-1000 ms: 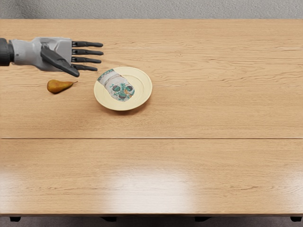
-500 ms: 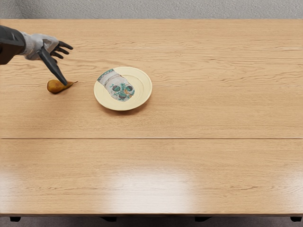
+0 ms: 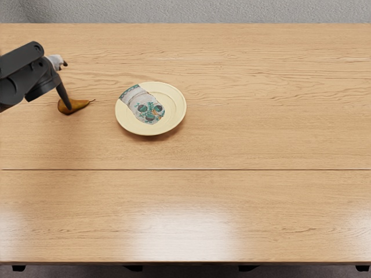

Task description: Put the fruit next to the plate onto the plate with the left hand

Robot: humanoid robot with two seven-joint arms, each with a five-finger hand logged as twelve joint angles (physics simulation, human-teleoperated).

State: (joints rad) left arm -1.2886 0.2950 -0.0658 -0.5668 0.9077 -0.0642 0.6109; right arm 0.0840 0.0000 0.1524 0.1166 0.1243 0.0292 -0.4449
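Observation:
A yellow-brown pear lies on the table just left of the cream plate, stem pointing toward the plate. The plate carries a green-and-white patterned patch at its left-centre. My left hand comes in from the left edge and hovers right above the pear's left end, largely hidden by its own dark forearm. Its thumb stretches straight down and reaches the pear's left end. The hand looks open and the pear rests on the wood, not enclosed. The right hand is out of view.
The wooden table spreads wide to the right and toward the front, with a seam running across its middle. Its far edge lies close behind the hand.
The left hand has swung from flat, pointing at the plate, to pointing down, and has dropped leftward onto the pear's left end. Pear and plate have not moved.

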